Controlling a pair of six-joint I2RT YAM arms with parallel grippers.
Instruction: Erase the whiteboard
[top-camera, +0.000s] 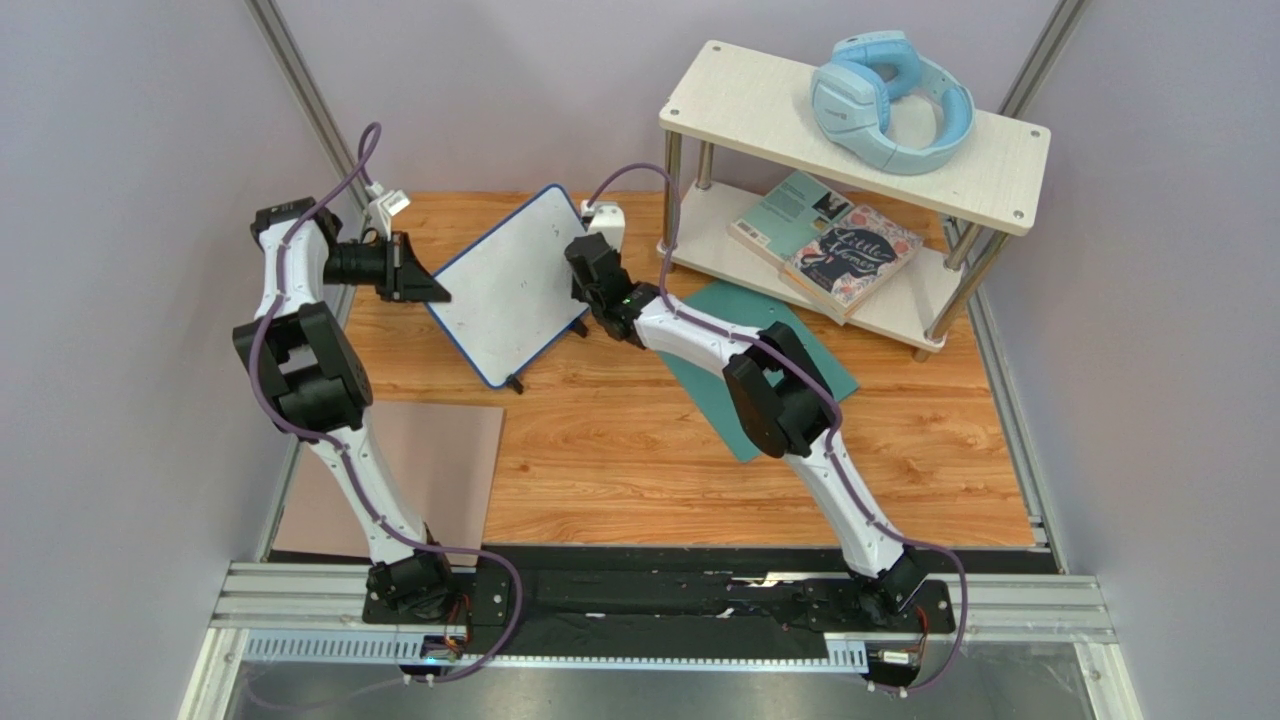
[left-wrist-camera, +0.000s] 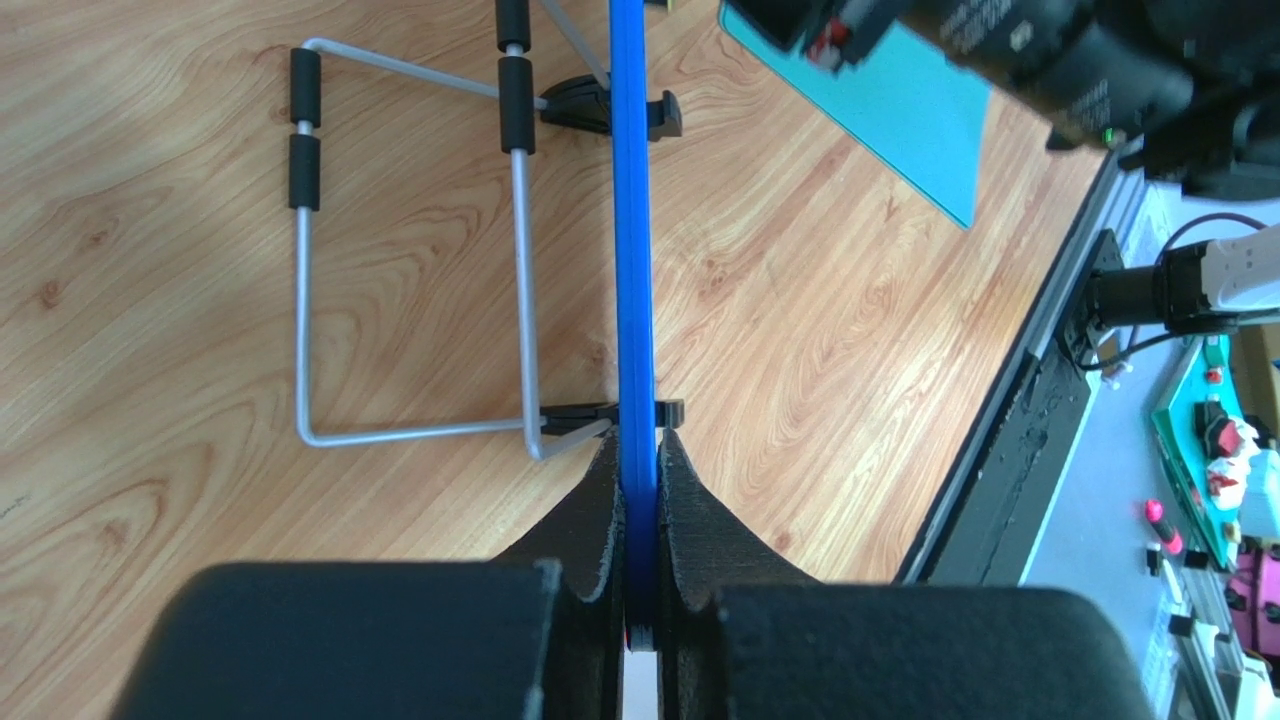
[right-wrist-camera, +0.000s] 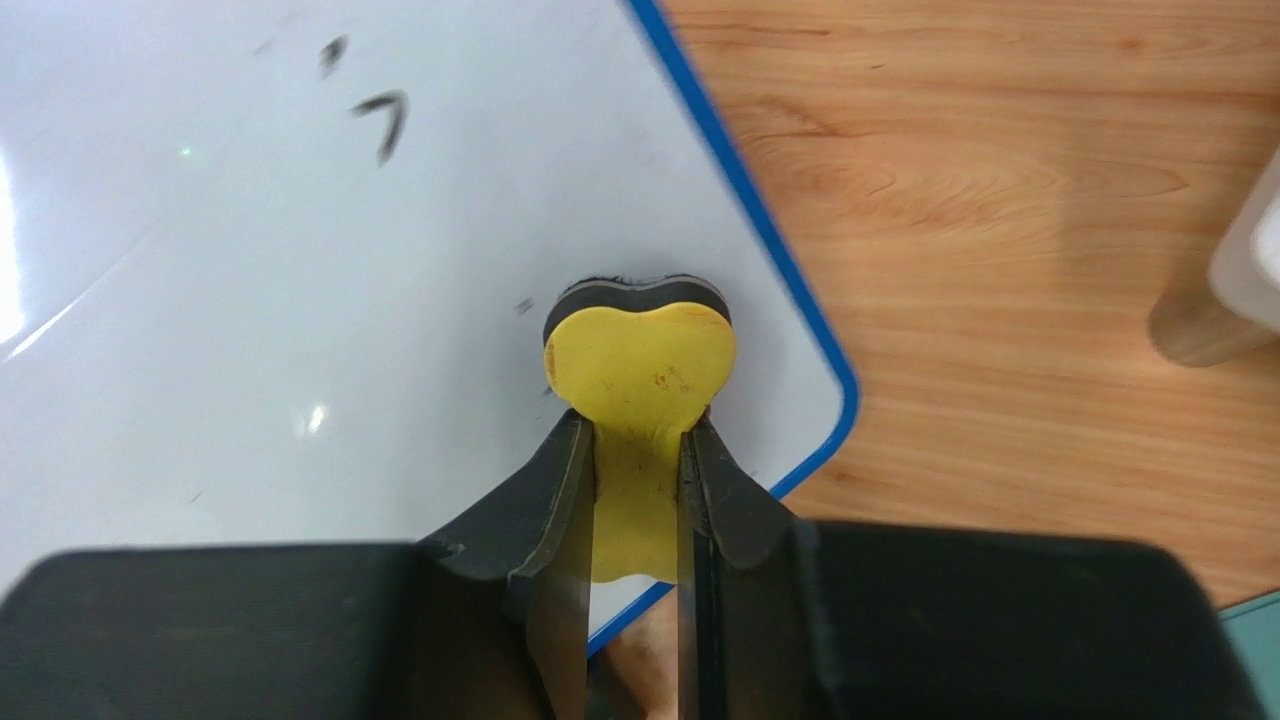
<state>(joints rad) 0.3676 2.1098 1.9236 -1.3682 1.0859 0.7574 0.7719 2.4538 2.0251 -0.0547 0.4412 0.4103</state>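
The whiteboard (top-camera: 511, 285) stands tilted on its wire stand (left-wrist-camera: 406, 255) at the back of the wooden table. It has a thin blue rim (left-wrist-camera: 634, 300) and black feet. A few small black marks (right-wrist-camera: 383, 120) show on its white face (right-wrist-camera: 301, 300). My left gripper (top-camera: 424, 281) is shut on the board's left edge; in the left wrist view (left-wrist-camera: 642, 450) the rim runs between the jaws. My right gripper (right-wrist-camera: 639, 435) is shut on a yellow eraser (right-wrist-camera: 639, 360) with a black felt side, pressed against the board near its right edge (top-camera: 586, 285).
A teal flat sheet (top-camera: 766, 375) lies under my right arm. A brownish-pink mat (top-camera: 436, 480) lies at the front left. A white two-level shelf (top-camera: 857, 135) at the back right holds blue headphones (top-camera: 894, 98) and books (top-camera: 827, 240).
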